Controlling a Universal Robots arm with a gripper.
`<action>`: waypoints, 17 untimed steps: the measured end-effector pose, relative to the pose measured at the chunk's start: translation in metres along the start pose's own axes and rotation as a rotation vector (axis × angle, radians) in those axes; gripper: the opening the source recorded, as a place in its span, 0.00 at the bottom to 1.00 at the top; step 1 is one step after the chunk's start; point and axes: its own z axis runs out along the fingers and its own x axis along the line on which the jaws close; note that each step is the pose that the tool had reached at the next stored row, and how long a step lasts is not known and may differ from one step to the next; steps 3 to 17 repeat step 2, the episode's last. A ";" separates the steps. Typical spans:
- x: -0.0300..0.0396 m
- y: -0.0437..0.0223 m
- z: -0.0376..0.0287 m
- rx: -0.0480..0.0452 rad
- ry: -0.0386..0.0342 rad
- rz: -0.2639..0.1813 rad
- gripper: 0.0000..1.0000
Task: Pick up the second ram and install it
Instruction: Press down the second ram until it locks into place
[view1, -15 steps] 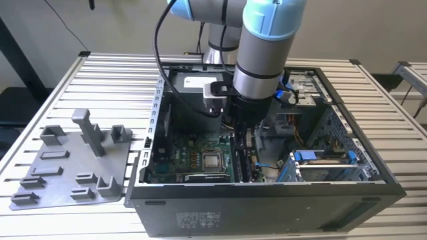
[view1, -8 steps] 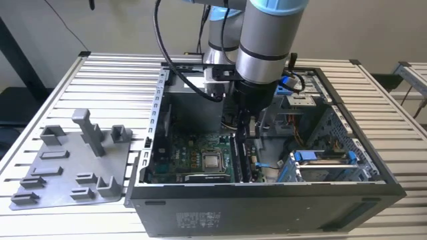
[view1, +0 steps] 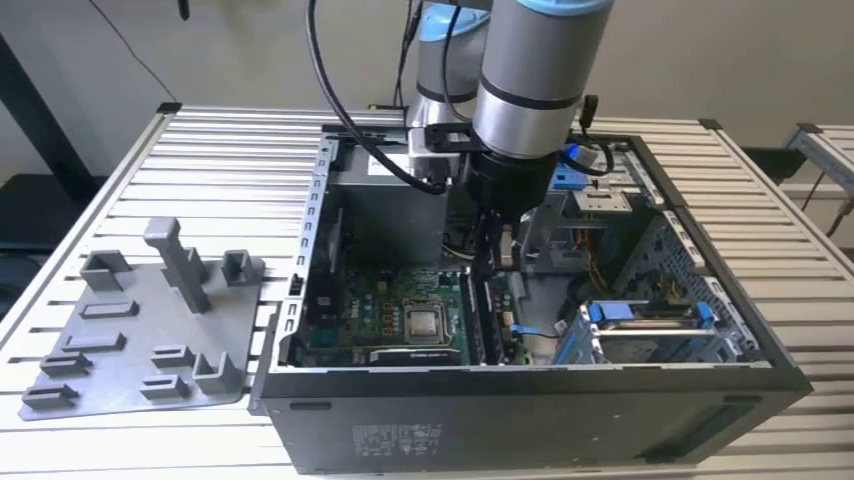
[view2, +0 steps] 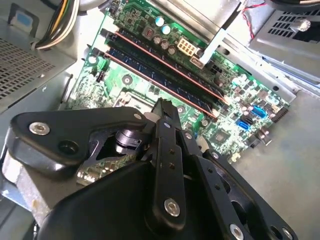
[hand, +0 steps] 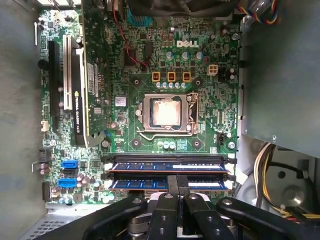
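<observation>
The second ram (hand: 145, 184), a dark strip with blue labels, lies in the memory slot nearest my gripper on the green motherboard (hand: 200, 65). White clips stand at both of its ends. Another stick (hand: 167, 165) fills the slot beside it. My gripper (hand: 178, 181) is shut, its black fingers pressed together, with the tips over the middle of the second ram; whether they touch it I cannot tell. In the second wrist view the gripper (view2: 162, 106) hangs just in front of the second ram (view2: 150, 76). In the exterior view the gripper (view1: 489, 298) reaches down inside the open computer case (view1: 534, 385).
A processor socket (hand: 165, 112) sits mid-board, and an expansion card (hand: 80, 90) stands along one side. Cable bundles (hand: 272, 165) and metal case walls crowd the slots. A drive cage with blue tabs (view1: 641, 315) is at the exterior view's right, a grey parts holder (view1: 147, 320) at its left.
</observation>
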 end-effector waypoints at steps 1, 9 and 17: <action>0.0000 0.0000 -0.0002 0.0000 0.0000 0.000 0.11; 0.0000 0.0000 -0.0005 0.0000 0.0000 0.000 0.11; 0.0000 0.0000 -0.0005 0.0000 0.0000 0.000 0.11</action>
